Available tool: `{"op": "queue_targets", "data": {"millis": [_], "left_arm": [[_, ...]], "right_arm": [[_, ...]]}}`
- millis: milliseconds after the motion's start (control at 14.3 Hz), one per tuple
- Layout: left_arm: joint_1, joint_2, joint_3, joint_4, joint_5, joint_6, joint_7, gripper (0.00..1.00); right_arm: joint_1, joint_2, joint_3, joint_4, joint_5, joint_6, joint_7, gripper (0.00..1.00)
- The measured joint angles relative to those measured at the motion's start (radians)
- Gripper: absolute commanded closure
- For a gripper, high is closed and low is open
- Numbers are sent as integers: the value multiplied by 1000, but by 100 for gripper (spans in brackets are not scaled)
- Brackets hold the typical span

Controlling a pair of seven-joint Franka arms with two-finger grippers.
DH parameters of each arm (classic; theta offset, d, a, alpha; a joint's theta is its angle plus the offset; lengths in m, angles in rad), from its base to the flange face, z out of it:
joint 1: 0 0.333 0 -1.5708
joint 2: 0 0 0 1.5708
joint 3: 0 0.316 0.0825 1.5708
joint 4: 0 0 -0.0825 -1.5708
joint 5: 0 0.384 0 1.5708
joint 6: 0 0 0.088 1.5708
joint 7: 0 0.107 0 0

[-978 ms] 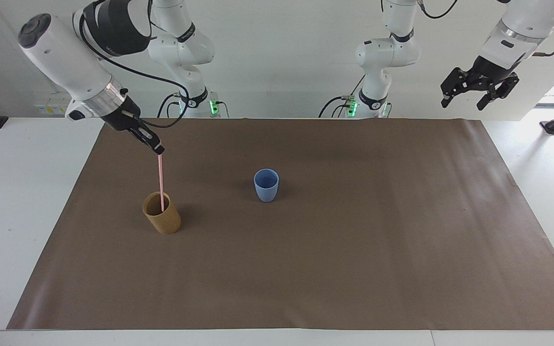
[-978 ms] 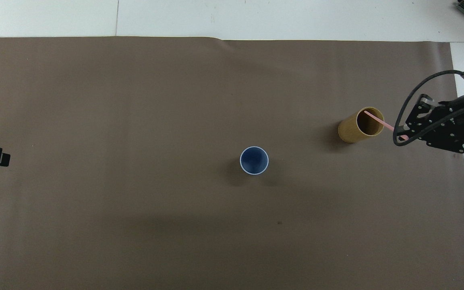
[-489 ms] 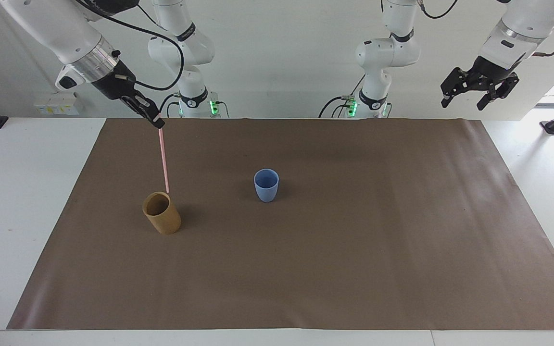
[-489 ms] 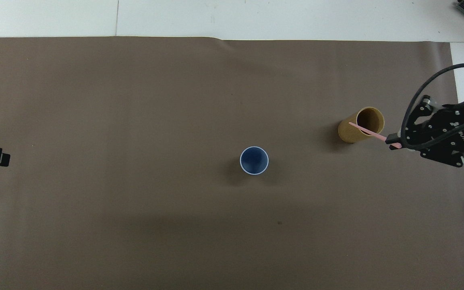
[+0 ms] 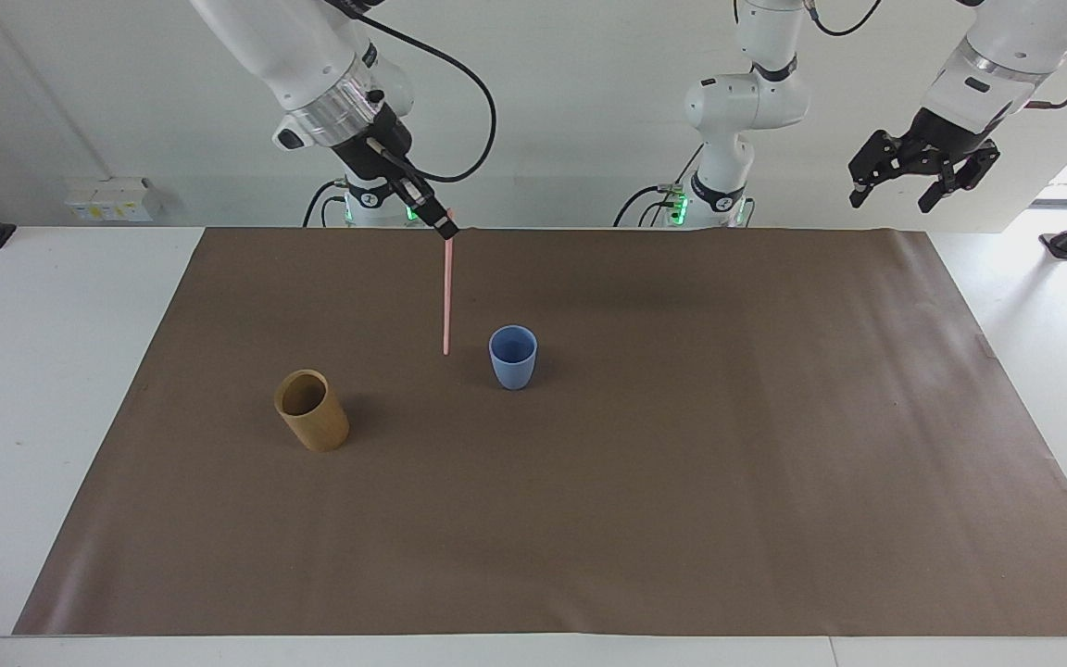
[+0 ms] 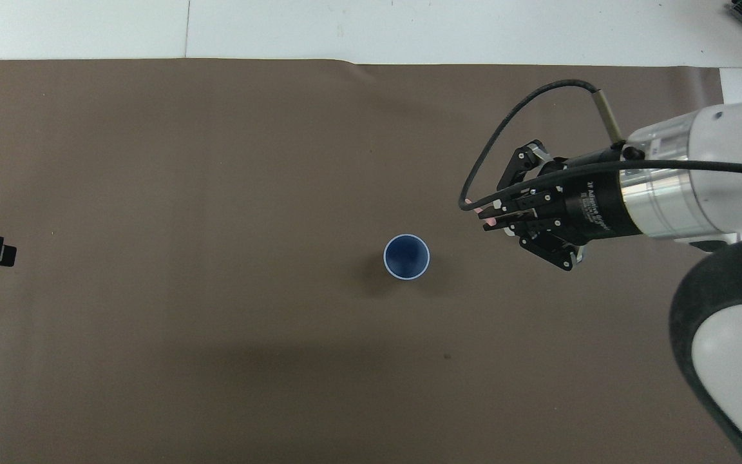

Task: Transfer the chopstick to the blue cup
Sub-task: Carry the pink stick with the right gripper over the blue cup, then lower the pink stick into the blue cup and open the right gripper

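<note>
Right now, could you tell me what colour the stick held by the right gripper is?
The chopstick is pale pink, clearest in the facing view.

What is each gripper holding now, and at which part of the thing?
The right gripper holds the chopstick by its top end; it hangs above the brown mat. The left gripper is open and holds nothing.

Tan cup upright on brown mat, white table
</note>
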Motion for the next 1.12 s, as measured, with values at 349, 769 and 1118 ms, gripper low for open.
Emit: {"op": "queue_targets", "data": {"millis": [349, 769, 1118], "left_arm": [[0, 0, 0, 0, 0, 0, 0, 0], [0, 0, 0, 0, 0, 0, 0, 0], [0, 0, 0, 0, 0, 0, 0, 0]], "right_arm": [[138, 25, 0, -64, 0, 87, -14, 100], [167, -6, -9, -187, 0, 81, -105, 100], [159, -47, -11, -288, -1, 82, -219, 100]]}}
